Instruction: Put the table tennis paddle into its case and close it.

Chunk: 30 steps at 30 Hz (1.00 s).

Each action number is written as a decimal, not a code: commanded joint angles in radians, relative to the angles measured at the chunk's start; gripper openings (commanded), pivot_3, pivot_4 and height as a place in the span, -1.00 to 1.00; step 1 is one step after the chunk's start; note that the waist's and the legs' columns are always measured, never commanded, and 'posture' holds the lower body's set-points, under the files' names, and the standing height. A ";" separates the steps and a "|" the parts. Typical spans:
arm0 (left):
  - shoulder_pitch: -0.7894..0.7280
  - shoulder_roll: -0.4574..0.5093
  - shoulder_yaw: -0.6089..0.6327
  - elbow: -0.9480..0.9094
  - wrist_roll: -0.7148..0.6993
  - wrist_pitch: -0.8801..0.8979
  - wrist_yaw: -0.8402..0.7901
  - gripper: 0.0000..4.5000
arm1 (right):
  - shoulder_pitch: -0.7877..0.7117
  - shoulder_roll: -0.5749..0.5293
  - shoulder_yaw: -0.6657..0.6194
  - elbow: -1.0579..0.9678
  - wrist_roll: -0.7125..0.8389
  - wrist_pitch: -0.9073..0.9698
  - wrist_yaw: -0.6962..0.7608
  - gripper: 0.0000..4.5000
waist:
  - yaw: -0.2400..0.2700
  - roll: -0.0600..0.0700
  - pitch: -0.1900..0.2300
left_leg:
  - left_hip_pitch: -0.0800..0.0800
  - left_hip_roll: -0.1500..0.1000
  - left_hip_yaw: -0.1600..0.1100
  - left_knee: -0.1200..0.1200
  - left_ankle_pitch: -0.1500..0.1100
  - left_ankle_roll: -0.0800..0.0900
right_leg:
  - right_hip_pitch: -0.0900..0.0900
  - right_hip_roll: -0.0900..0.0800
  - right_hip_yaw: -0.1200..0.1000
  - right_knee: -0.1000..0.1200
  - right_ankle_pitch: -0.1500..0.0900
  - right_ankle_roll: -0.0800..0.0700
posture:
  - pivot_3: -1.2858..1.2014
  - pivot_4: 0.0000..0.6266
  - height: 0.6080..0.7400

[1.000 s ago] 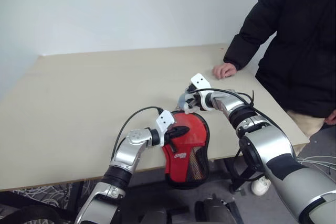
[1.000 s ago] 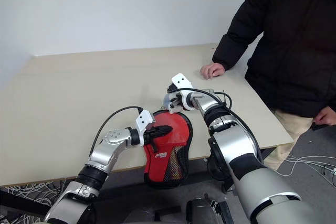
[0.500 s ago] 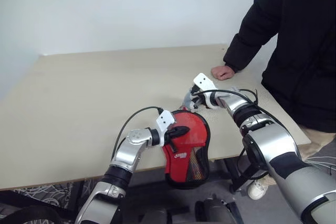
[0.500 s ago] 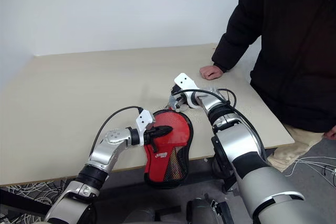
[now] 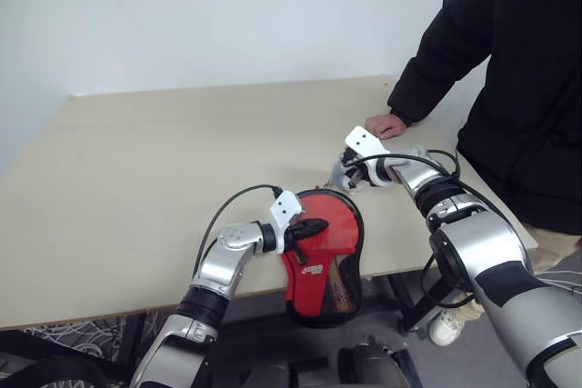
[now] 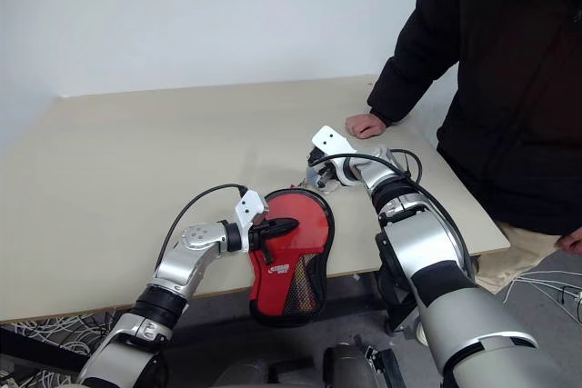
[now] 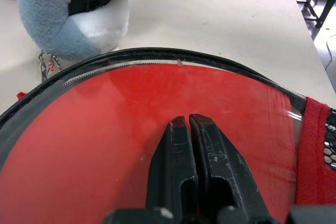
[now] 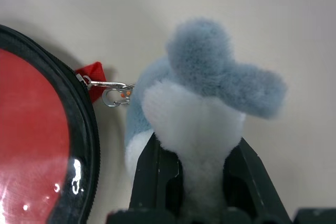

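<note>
Pulling the zip round looks like the step in hand, and doing it well means one side anchors while the other draws steadily. The left claw is pinched fully shut over the red clear-windowed face of the case, which lies at the near edge of the surface with its mesh-pocket end hanging past that edge. The right claw is narrowly closed on a blue-and-white plush charm, which sits just beyond the case's far rim and joins a red tab there by a small metal clasp. Whether the table tennis paddle is already inside cannot be told; a red disc shows behind the window, nothing more.

My judgement: the pull should follow the curve of the rim rather than go straight out, or the slider may bind or the case may skid. The left claw's hold should not slacken, since half the case is unsupported. A person's hand rests on the far right of the surface, near the right arm.
</note>
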 commanded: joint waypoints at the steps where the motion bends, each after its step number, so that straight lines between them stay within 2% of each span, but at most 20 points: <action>1: 0.006 -0.003 -0.006 0.026 0.004 0.008 -0.005 -1.00 | -0.014 -0.060 0.003 -0.045 -0.015 -0.023 0.017 -0.85 | 0.000 0.000 0.000 | 0.000 0.000 0.000 0.000 0.000 0.000 | 0.000 0.000 0.000 0.000 0.000 0.000 | 0.03 -1.00 1.00; 14: 0.015 -0.010 -0.012 0.046 0.016 -0.023 0.004 -1.00 | 0.028 -0.140 0.016 -0.132 -0.013 -0.018 0.132 -0.85 | 0.002 0.002 0.000 | 0.000 -0.001 -0.001 0.000 0.001 0.001 | 0.001 0.000 0.001 0.000 0.000 0.000 | 0.03 -1.00 1.00; 30: 0.028 -0.015 -0.014 0.069 0.023 -0.050 0.013 -1.00 | 0.188 -0.263 0.005 -0.432 0.031 0.071 0.322 -0.85 | 0.003 0.003 0.000 | 0.002 -0.002 -0.003 0.000 0.001 0.002 | 0.004 0.000 0.000 -0.001 0.000 0.001 | 0.03 -1.00 1.00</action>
